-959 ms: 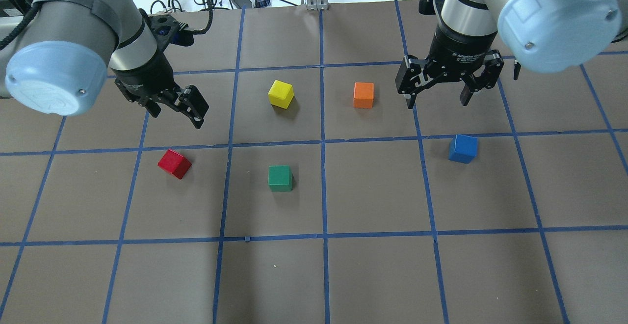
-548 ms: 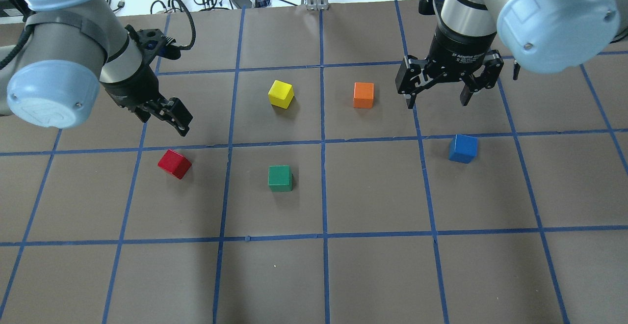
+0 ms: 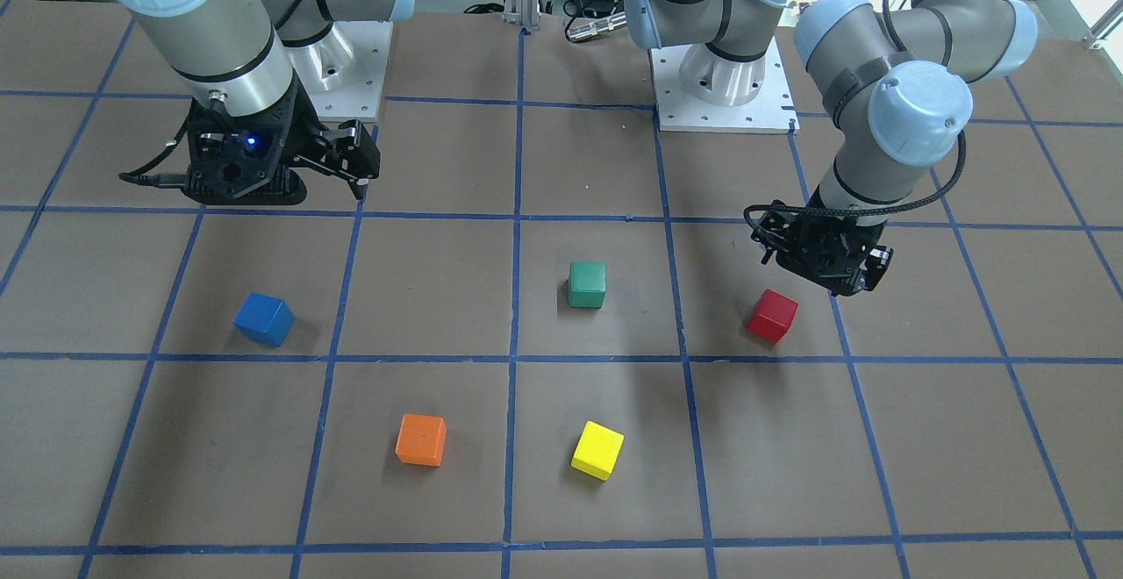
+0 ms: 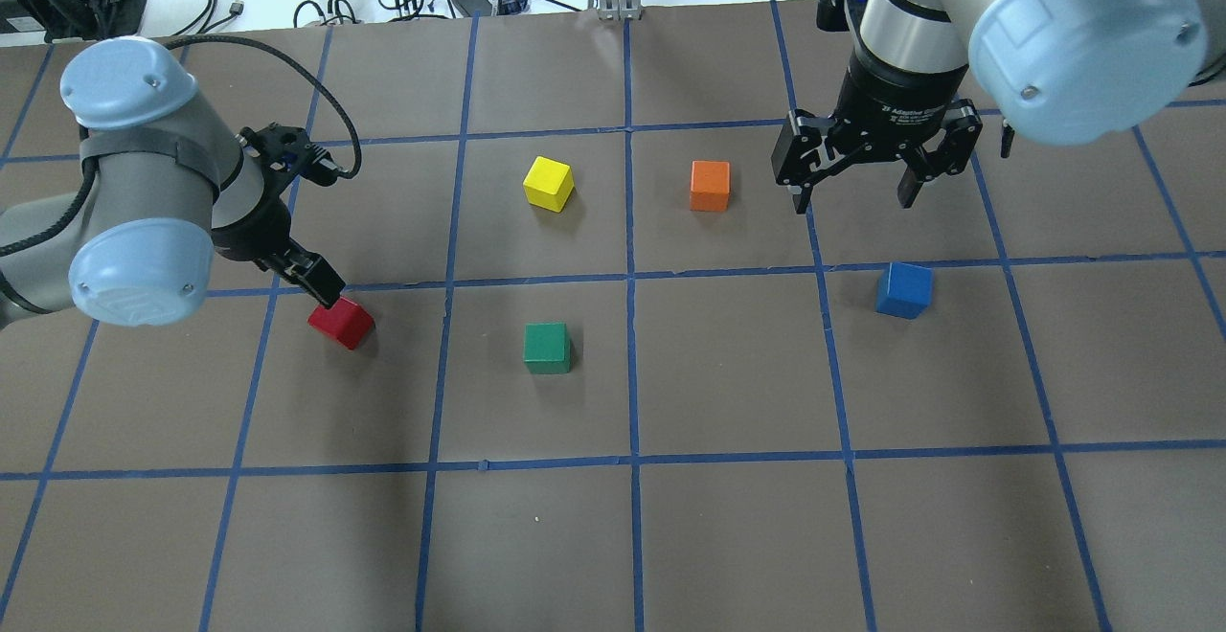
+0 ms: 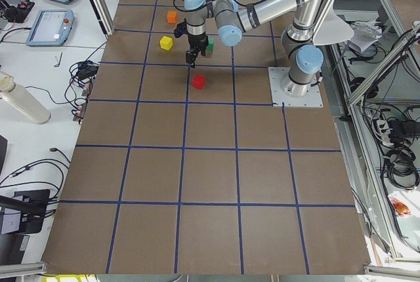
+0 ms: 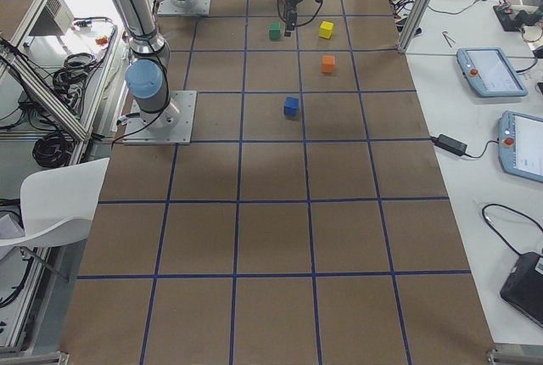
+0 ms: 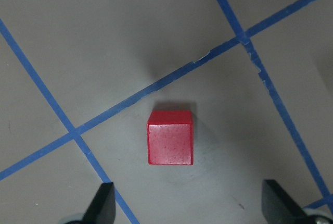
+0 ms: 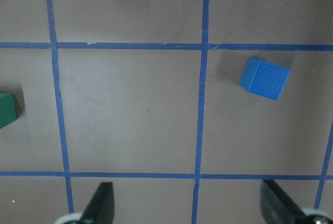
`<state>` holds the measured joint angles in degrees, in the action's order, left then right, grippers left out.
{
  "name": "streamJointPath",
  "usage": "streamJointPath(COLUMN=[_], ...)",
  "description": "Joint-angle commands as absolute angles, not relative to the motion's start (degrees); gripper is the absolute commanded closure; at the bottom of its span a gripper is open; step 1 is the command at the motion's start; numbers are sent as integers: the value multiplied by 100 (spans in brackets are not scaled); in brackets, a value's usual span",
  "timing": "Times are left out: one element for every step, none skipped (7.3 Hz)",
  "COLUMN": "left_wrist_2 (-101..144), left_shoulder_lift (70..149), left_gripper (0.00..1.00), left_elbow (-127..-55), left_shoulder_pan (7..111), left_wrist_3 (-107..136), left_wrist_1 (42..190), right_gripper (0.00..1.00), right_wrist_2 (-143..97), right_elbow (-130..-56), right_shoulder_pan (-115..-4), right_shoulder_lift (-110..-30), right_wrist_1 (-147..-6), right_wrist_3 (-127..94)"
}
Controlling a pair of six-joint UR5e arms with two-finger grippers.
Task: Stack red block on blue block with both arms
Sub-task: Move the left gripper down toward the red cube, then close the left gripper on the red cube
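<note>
The red block (image 4: 341,322) lies on the brown table on my left side, turned slightly to the grid. My left gripper (image 4: 321,285) hangs open well above and behind it, not touching. In the left wrist view the red block (image 7: 170,138) sits ahead of the two spread fingertips (image 7: 104,206). The blue block (image 4: 903,289) lies on my right side. My right gripper (image 4: 854,193) is open and empty, high above the table behind the blue block. In the right wrist view the blue block (image 8: 265,78) is at the upper right.
A yellow block (image 4: 549,183) and an orange block (image 4: 710,185) lie in the far middle squares. A green block (image 4: 547,348) lies between the red and blue blocks. Blue tape lines form a grid. Cables lie beyond the far edge.
My left gripper has come down and moved toward the red block, now well above it, still open. The right arm and all blocks have not moved.
</note>
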<state>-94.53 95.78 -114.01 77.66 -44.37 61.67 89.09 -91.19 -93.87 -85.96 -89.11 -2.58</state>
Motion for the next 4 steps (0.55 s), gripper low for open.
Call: streamJointPath(left_wrist_2=[-9448,-9431,-9413,-9413], left_shoulder_lift=[9851,9992,10158,10325], left_gripper=[0,0,0,0], left_elbow=[-11531,-11523,-11531,-11523], left_shoulder_pan=[7664,7664,7673,7664], left_wrist_3=[-4911,-4922,-4922,-4922], left_wrist_1=[6073,6030,5794,5635], right_gripper=[0,0,0,0], right_wrist_2=[8912,8912,8912,8912], right_elbow=[-9123,-9123,-9123,-9123], right_shoulder_pan=[-9387,-9387,-9387,-9387], right_shoulder_lift=[-8561,-8561,-8561,-8561], right_wrist_1=[-8903,-8903,-8912,-8903], right_wrist_3=[-255,-255,-255,-255])
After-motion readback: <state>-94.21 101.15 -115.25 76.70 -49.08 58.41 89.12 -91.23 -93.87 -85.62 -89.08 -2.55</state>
